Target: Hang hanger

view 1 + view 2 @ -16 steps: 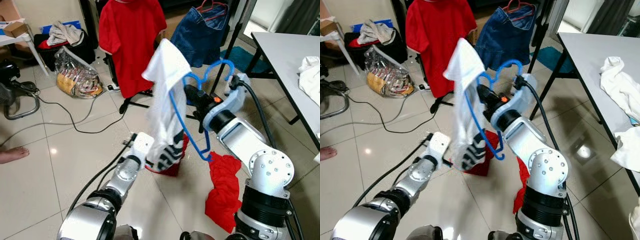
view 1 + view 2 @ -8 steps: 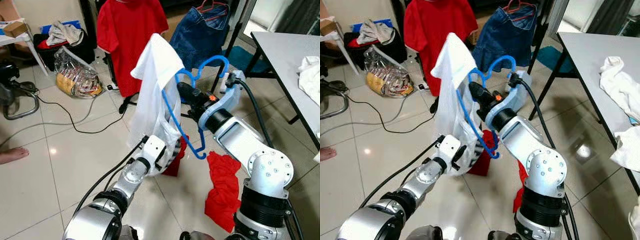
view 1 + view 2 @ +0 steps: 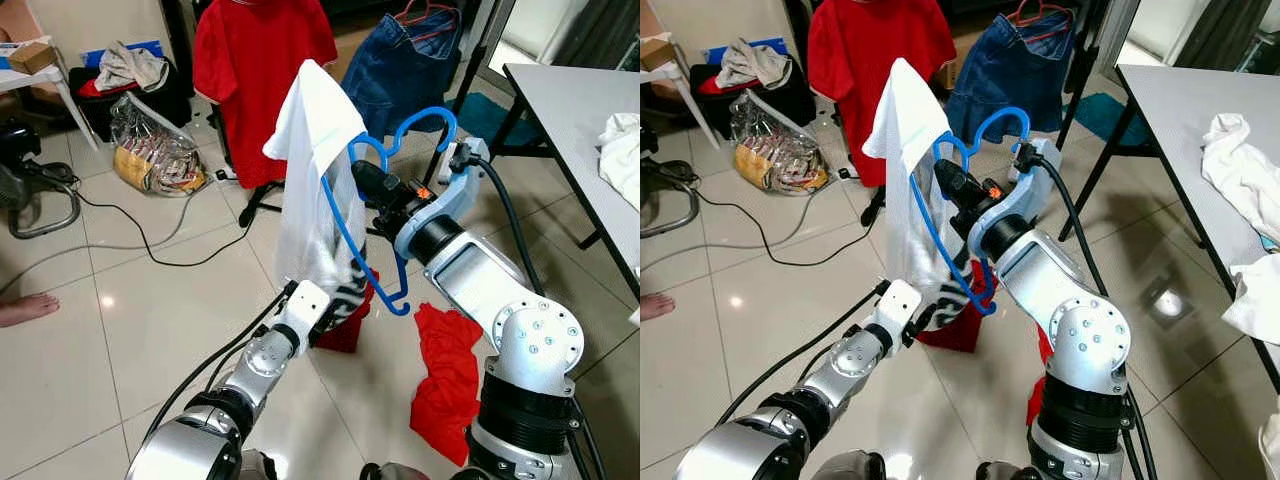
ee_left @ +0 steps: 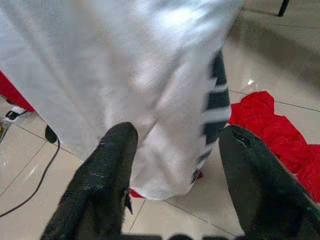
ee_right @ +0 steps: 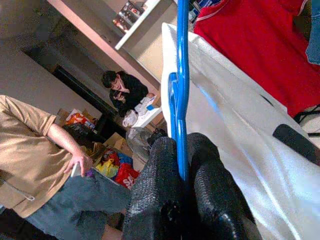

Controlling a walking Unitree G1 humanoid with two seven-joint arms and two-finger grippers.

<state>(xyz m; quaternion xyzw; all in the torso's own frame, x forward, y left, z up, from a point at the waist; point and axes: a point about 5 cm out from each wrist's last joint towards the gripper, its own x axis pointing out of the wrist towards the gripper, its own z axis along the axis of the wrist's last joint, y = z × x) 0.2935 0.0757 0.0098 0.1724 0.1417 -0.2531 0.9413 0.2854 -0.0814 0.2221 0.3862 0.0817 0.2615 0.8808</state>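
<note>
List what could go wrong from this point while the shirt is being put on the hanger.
1. The white shirt is draped over just one shoulder of the blue hanger, so it may slide off.
2. The left gripper is open at the hem; a pull could drag the shirt down.
3. The right gripper pinches thin plastic; the hanger could twist.

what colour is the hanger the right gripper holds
Blue hanger; clearest in the left eye view.

The white garment (image 3: 315, 180) is hanging right in front of the left gripper (image 4: 175, 165), blocking its way forward. Beyond it, a red shirt (image 3: 262, 80) and denim piece (image 3: 400, 65) are crowding the rack, while the table (image 3: 580, 120) is closing off the right side. Bare tiled floor (image 3: 130, 310) is lying open to the left.
</note>
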